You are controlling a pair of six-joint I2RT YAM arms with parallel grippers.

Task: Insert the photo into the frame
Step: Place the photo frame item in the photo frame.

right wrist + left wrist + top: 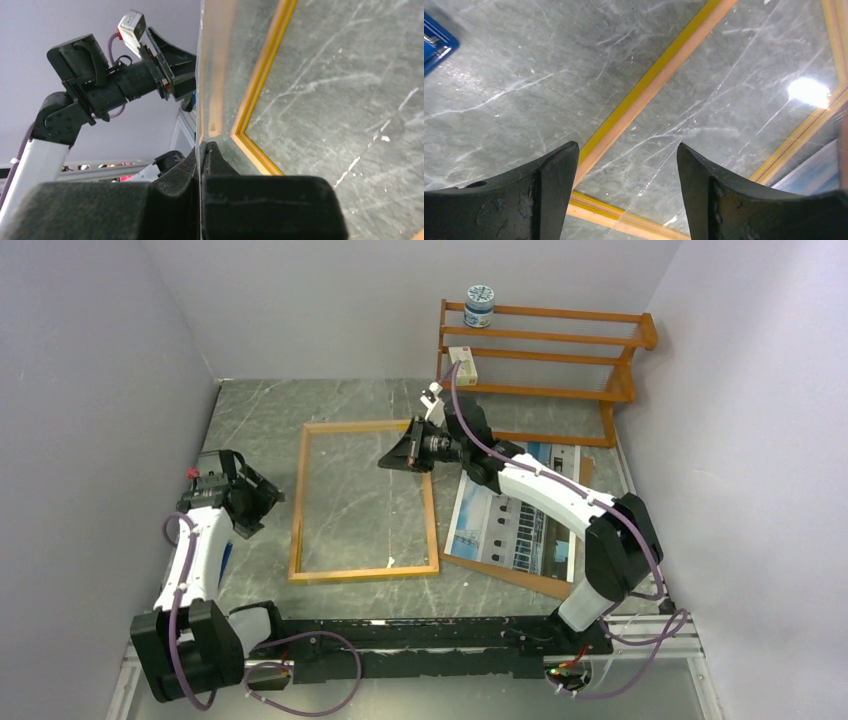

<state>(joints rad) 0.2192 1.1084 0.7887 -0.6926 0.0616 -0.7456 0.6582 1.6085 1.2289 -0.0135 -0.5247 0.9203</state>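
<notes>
Both arms have white shell links between bulky black joint housings: the left arm at the lower left of the top view, the right arm right of centre. Purple cables loop along each. A black rail joins the bases. The left gripper has curved, scuffed matte-black fingers; the right gripper has the same black fingers.

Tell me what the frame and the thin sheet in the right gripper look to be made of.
The frame: seemingly light wood, matte, with a yellow painted face. The sheet pinched in the right gripper: clear and glossy, seen edge-on, faintly mirroring the frame; acrylic or glass, I cannot tell which.
</notes>
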